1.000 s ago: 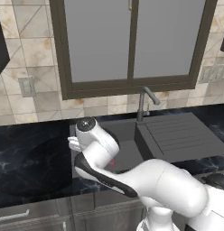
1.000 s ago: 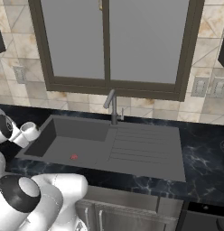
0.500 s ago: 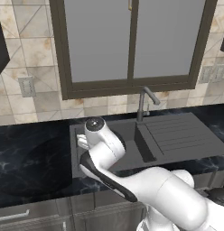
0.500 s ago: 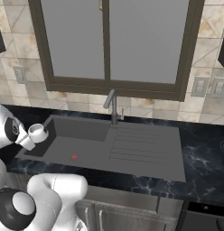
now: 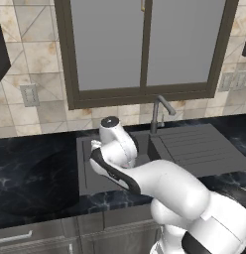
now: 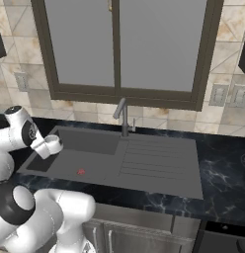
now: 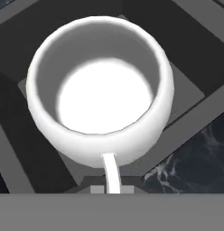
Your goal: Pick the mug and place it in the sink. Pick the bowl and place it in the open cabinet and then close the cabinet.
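Room, left base view: tiled wall with a dark-framed window (image 5: 145, 49) over a black marbled desk (image 5: 30, 173); a light switch plate (image 5: 30, 95) sits on the tiles to the left.
Sink, left base view: the sink (image 5: 88, 168) is a dark grey basin let into the desk, with a ridged drainboard (image 5: 199, 149) on its right and a faucet (image 5: 157, 111) at its back edge.
Arm, left base view: my white arm (image 5: 159, 188) rises from the lower right and bends over the basin, hiding what I carry.
Room, right base view: same window (image 6: 119, 44) and tiles, with outlet plates (image 6: 228, 95) to the right of the frame.
Sink, right base view: the basin (image 6: 75, 158) shows a small red drain mark (image 6: 81, 172); the drainboard (image 6: 159, 158) lies to its right, the faucet (image 6: 123, 113) behind.
Mug, right base view: the mug (image 6: 53, 145) hangs at the end of my hand, over the left end of the basin, clear of its floor.
Jaws, right base view: my jaws (image 6: 44, 147) are pinched tight on the mug by its handle.
Mug, hand view: the mug (image 7: 102, 90) sits right below the camera, mouth open towards it, pale inside, its thin handle (image 7: 111, 173) running down between my fingertips.
Below the mug, hand view: dark grey sink wall (image 7: 186, 90) and a corner of marbled desk (image 7: 195, 158).
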Available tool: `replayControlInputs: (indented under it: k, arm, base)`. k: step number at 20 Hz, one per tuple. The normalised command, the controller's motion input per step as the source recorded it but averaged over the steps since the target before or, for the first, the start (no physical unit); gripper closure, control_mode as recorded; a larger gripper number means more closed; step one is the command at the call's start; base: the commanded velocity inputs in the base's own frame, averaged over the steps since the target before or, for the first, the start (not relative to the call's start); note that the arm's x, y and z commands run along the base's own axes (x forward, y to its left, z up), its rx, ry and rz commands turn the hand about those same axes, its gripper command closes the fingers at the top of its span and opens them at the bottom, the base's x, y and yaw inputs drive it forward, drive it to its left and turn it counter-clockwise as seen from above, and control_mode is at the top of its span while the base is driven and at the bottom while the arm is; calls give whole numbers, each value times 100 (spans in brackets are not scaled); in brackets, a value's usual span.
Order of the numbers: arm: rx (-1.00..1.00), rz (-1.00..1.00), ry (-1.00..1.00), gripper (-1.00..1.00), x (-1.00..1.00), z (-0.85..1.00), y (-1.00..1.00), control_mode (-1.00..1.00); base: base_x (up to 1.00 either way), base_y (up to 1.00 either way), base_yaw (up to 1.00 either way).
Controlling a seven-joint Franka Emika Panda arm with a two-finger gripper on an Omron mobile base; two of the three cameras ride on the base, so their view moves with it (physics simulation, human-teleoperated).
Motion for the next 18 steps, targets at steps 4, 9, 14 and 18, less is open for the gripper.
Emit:
replayControlInputs:
  k: [4, 9, 14, 18]
  arm:
    - [0, 0, 6, 100, 37, 0, -14, -100]
    - [0, 0, 4, 100, 29, 0, -13, -100]
    - [0, 0, 1, 100, 28, -5, -10, -100]
    - [0, 0, 0, 100, 11, -7, -16, -100]
  base:
    - [0, 0, 0]
    - [0, 0, 0]
    - [0, 0, 0]
    - [0, 0, 0]
